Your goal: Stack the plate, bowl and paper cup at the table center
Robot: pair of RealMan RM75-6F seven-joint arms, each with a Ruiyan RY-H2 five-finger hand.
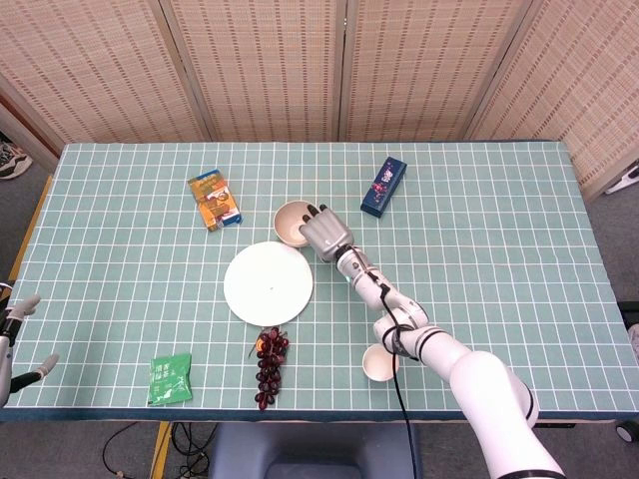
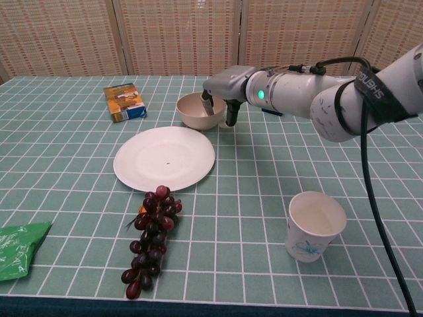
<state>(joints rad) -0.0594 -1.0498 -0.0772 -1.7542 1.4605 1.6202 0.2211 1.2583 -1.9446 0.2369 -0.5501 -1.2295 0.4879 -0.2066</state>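
Not much to read here, honestly. The green packet point(image 1: 171, 378) at about 7 o'clock on the tabletop has white characters on it, but they're too small to make out. The orange box point(image 1: 215, 200) at 11 o'clock and the blue box point(image 1: 383, 187) at 1 o'clock both have printed graphics, nothing legible. The cup point(image 2: 314, 226) has only a blue doodle.
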